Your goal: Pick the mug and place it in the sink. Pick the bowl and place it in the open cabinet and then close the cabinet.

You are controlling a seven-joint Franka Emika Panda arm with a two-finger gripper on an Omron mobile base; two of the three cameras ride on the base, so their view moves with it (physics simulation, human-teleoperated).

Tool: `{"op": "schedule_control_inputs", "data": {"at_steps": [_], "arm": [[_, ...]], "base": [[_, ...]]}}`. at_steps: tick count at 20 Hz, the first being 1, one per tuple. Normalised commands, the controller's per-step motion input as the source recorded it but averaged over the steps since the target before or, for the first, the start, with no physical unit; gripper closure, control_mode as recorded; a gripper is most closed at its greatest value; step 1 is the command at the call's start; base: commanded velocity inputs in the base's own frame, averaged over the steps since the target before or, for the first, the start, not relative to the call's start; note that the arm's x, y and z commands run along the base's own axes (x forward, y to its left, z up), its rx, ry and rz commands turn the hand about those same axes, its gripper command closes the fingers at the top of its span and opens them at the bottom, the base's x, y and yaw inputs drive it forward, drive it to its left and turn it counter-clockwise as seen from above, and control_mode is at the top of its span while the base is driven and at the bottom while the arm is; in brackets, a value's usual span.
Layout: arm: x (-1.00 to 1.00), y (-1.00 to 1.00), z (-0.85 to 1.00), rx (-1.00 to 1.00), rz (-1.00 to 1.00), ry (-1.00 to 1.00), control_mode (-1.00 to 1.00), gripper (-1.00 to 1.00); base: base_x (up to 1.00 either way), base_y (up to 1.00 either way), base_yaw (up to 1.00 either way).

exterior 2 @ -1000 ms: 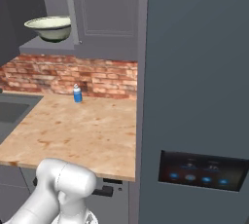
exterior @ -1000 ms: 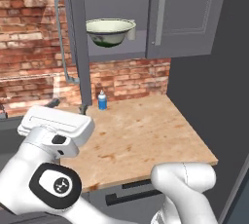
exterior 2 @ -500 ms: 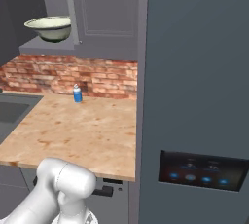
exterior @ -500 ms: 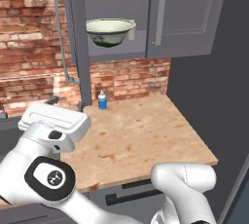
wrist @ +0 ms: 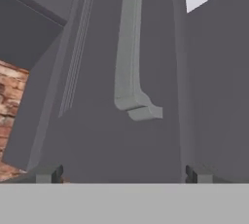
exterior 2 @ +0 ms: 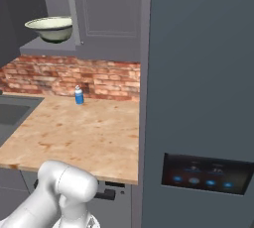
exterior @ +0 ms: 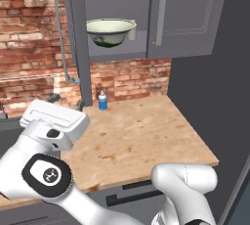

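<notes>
The bowl sits inside the cabinet; the hand, fingers apart, faces its door handle.

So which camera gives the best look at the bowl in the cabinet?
The left base view: the bowl sits on the shelf of the open cabinet, facing the camera, rim and green markings plain. The right base view shows it smaller, with a door handle across its right edge. The hand view looks at a door handle.

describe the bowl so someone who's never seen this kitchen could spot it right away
Find the dark grey wall cabinet above the wooden counter. On its open shelf sits the bowl, wide, cream-white with green markings low on its outside, the only bowl there and far bigger than the blue bottle below.
</notes>
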Motion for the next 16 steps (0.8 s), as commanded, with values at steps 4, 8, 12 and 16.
{"op": "schedule_control_inputs", "data": {"at_steps": [4, 8, 12, 16], "arm": [[0.00, 0.00, 0.00, 0.00, -0.03, -0.02, -1.00, -1.00], [0.00, 0.00, 0.00, 0.00, -0.03, -0.03, -1.00, -1.00], [0.03, -0.01, 0.00, 0.00, -0.05, 0.00, -1.00, -1.00], [0.11, 0.00, 0.00, 0.00, -0.03, 0.00, -1.00, -1.00]], "base": [[0.00, 0.00, 0.00], [0.00, 0.00, 0.00], [0.00, 0.00, 0.00], [0.00, 0.00, 0.00]]}}
